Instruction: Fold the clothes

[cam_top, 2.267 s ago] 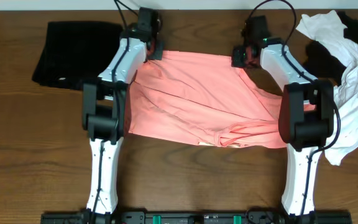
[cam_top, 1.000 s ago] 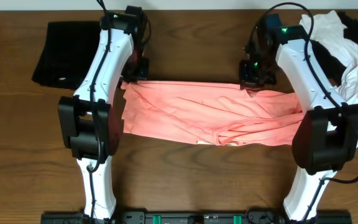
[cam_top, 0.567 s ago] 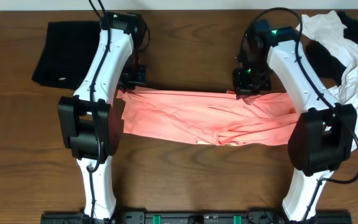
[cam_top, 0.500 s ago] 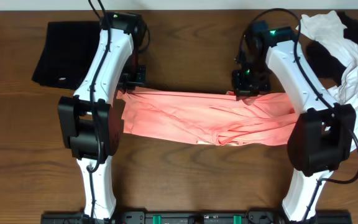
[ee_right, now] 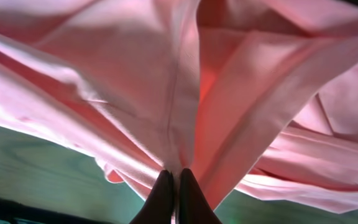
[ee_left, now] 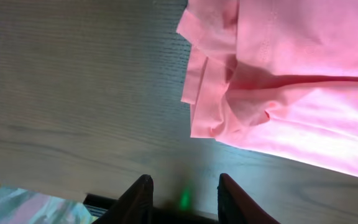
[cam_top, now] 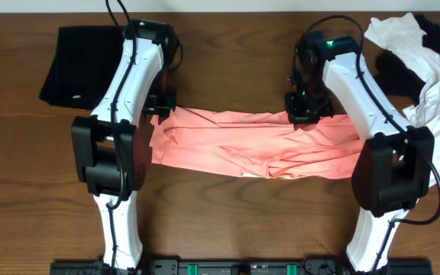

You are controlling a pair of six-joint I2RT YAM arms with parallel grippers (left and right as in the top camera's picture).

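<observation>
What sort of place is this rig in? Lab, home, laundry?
Probably a lab test bench, not a home: left arm and right arm mounted at a wooden table, a pink T-shirt between them, a folded black garment and white clothes at the far corners.

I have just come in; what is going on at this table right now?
A salmon-pink T-shirt is being folded; it lies as a long, wrinkled band across the table. The right hand is shut on a fold at its far edge. The left hand is open and empty, beside the shirt's left corner. A folded black garment and a white garment lie at the sides.
</observation>
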